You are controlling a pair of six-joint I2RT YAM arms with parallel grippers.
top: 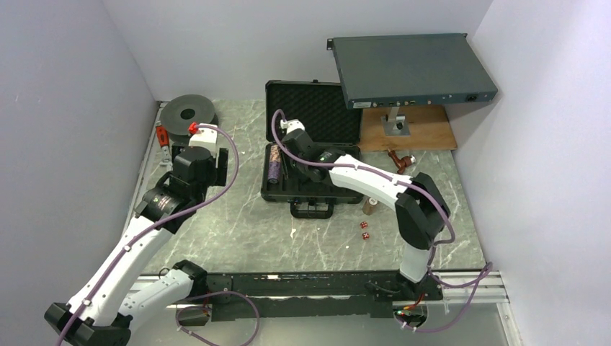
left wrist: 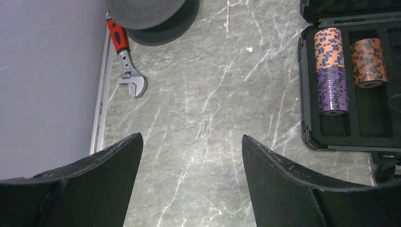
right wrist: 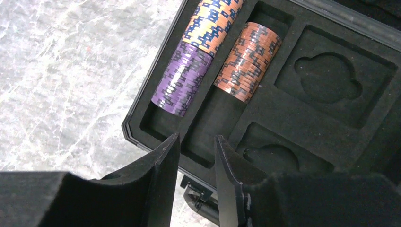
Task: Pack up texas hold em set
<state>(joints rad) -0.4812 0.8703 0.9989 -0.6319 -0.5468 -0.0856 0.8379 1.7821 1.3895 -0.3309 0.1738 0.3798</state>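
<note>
Briefcase [left wrist: 305,94]: black hard case, lying open at the middle of the marble table [left wrist: 203,94].
Lid [top: 320,108]: egg-crate foam, raised at the tray's 12 o'clock side.
Tray [right wrist: 265,118]: black foam with long slots on its left and shaped recesses on its right.
Handle [top: 311,210]: at the case's 6 o'clock edge, facing the arm bases.
Leftmost slot: an orange-and-blue chip stack [right wrist: 213,21] lies on its side, with a purple chip stack [right wrist: 182,80] touching it end to end on the near side.
Second slot: a brown chip stack [right wrist: 246,61] lies on its side, and the near part of the slot is bare foam.
Dice [top: 364,225]: two small red ones on the table at the case's 5 o'clock, apart from it.
Loose brown stack [top: 369,205]: stands at the case's 4 o'clock, just beside the right arm; too small to tell more.
Right gripper [right wrist: 196,137]: above the tray's near left corner, jaws drawn close with a narrow gap, grasping nothing.
Left gripper [left wrist: 189,142]: released, jaws spread wide over bare table at the case's 9 o'clock.
Adjustable wrench [left wrist: 125,59]: red handle, at the left gripper's 11 o'clock, near the wall.
Spool [top: 189,112]: dark and round, at the case's 10 o'clock.
Rack box [top: 414,72]: flat and grey, at the case's 1 o'clock.
</note>
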